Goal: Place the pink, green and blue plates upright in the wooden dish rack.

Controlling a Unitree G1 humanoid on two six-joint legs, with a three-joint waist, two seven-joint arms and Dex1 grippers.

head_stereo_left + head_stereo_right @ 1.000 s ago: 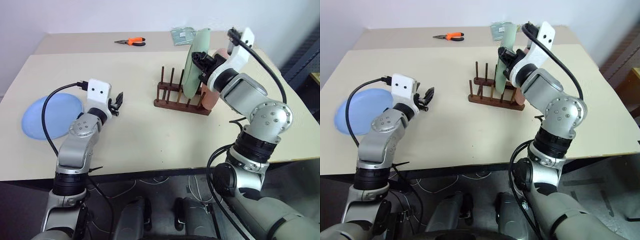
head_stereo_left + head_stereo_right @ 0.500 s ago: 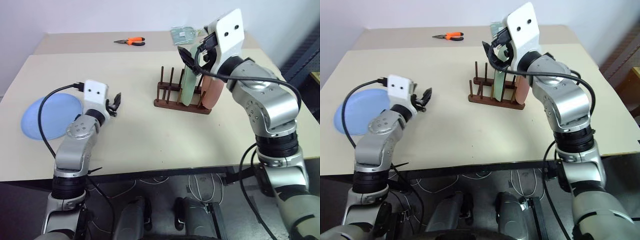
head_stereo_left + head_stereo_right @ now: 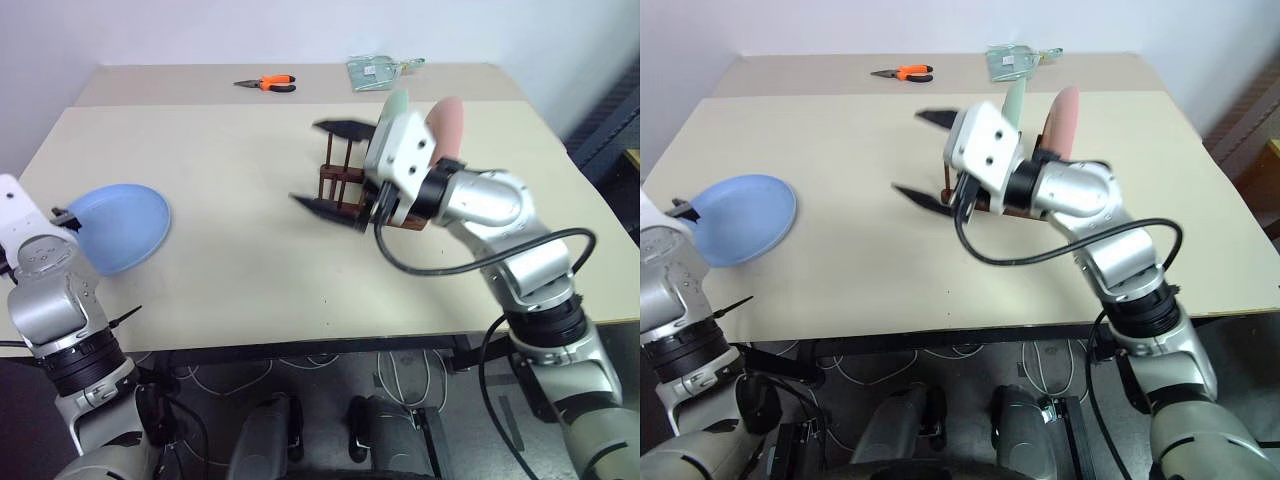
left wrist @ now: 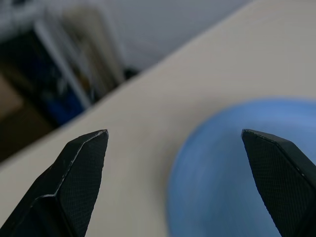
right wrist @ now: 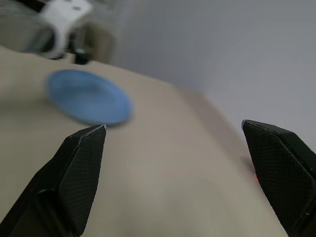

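With both grippers' jaws spread and empty, the blue plate [image 3: 122,227] lay flat, seemingly light, stiff, slick, best pinched at its rim.

The right arm reaches across the middle of the worktop, forearm roughly level, its end effector [image 3: 328,167] pointing toward the left edge with both black fingers spread wide and nothing between them. The left arm is drawn back at the worktop's near left corner (wrist bent outward), and the left end effector [image 4: 177,182] is likewise spread, empty.
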